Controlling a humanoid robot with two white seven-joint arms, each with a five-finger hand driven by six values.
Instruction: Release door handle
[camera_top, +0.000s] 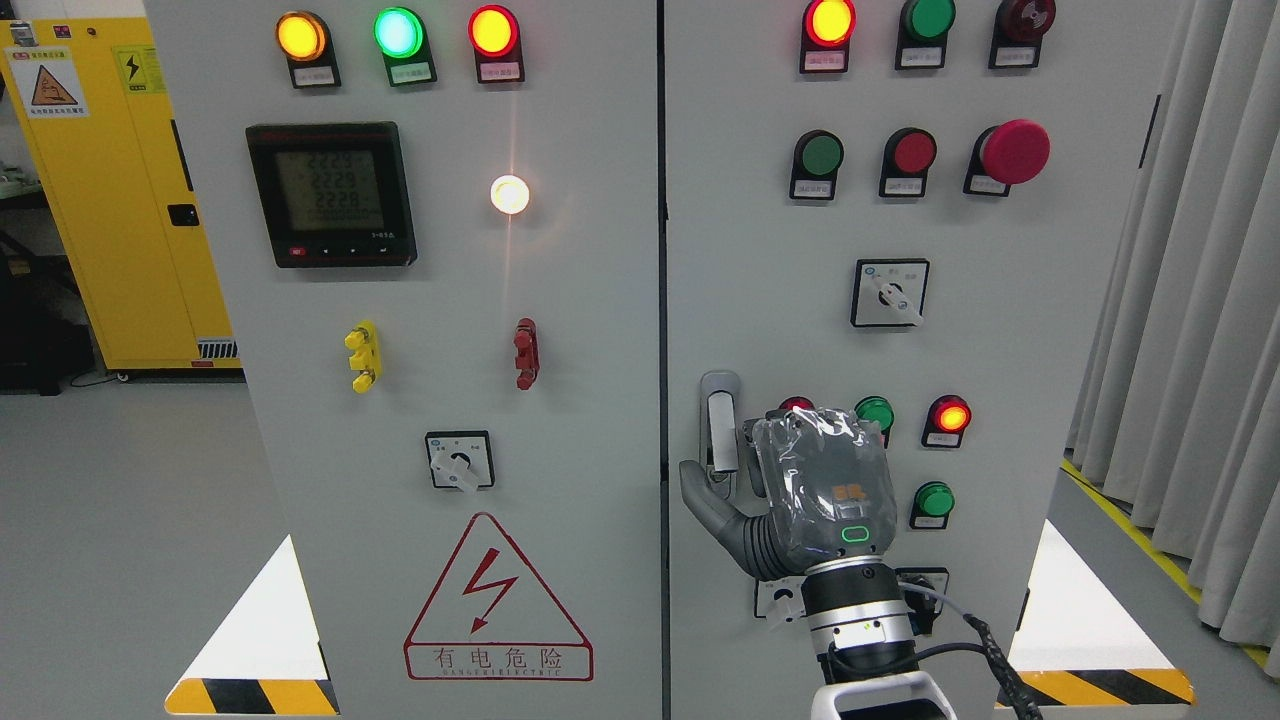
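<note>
warning triangle (497, 598) on the grey metal cabinet (590, 420) is reading 有电危险. meter (331, 194) is showing 2223, 2229, 2228. the handle (719, 422), a grey metal bar, is standing upright with its long axis vertical, on the right door's left edge. right hand (790, 495), plastic-wrapped, is sitting just beside it, thumb (703, 497) spread below the handle; can't tell whether the fingers are gripping.

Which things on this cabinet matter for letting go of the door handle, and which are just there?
Part of the job:
- door handle, on the right door's left edge
- right robot hand, beside the handle, thumb under it

Just there:
- digital meter
- red mushroom button
- rotary switch
- electric warning triangle
- yellow cabinet behind, left
</note>
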